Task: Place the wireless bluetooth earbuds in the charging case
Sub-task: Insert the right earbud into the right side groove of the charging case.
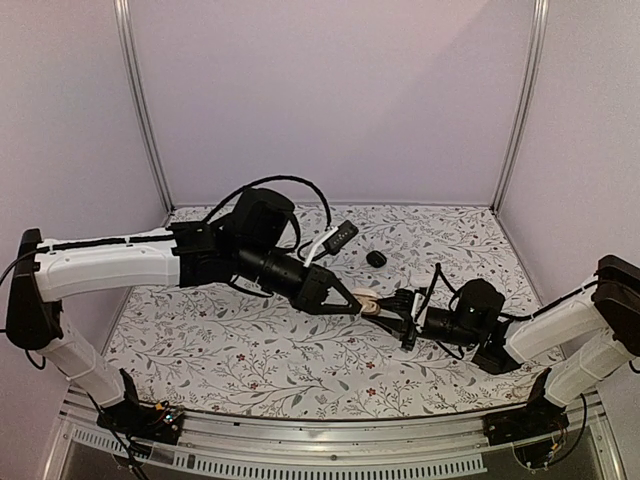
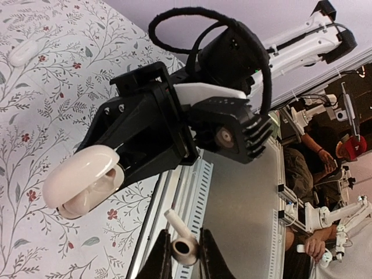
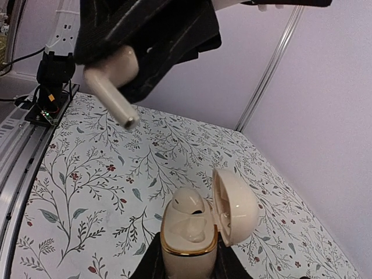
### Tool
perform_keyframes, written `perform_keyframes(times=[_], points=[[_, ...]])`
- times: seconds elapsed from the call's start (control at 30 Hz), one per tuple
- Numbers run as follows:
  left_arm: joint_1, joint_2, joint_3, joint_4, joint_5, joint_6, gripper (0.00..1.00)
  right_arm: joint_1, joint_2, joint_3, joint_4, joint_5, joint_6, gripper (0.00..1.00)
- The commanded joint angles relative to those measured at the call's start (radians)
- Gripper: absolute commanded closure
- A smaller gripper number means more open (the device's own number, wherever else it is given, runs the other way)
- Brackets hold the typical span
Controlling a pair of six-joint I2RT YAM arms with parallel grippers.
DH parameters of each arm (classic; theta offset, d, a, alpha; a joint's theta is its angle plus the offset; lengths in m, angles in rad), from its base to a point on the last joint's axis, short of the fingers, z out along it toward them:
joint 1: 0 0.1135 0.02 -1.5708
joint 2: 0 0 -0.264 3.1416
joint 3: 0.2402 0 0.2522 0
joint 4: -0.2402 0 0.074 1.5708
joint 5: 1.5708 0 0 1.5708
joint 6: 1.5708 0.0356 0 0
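My right gripper (image 3: 189, 268) is shut on a cream charging case (image 3: 187, 247) and holds it upright. The case's lid (image 3: 235, 206) stands open to the right, and one white earbud (image 3: 189, 203) sits in the far socket. My left gripper (image 2: 185, 257) is shut on a second white earbud (image 2: 181, 239), pinched at its bud with the stem pointing away from the jaws. In the right wrist view this earbud (image 3: 110, 81) hangs above and left of the case, apart from it. From above, both grippers meet mid-table around the case (image 1: 368, 305).
A small black rounded case (image 1: 376, 258) lies on the floral cloth behind the grippers. In the left wrist view a small white thing (image 2: 23, 52) lies on the cloth at far left. The table's metal front rail (image 1: 300, 455) runs along the near edge.
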Motion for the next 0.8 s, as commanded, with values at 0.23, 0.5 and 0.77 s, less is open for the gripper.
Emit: perform_keyframes(times=[0.23, 0.5, 0.77], points=[[0.033, 0.034, 0.028, 0.001, 0.054, -0.136, 0.99, 0.054, -0.02, -0.044, 0.144, 0.222, -0.055, 1.0], [0.044, 0.056, 0.038, 0.023, 0.059, -0.216, 0.99, 0.088, -0.008, -0.051, 0.182, 0.273, -0.102, 1.0], [0.052, 0.075, 0.025, 0.068, 0.061, -0.317, 1.0, 0.117, -0.001, -0.051, 0.198, 0.315, -0.143, 1.0]])
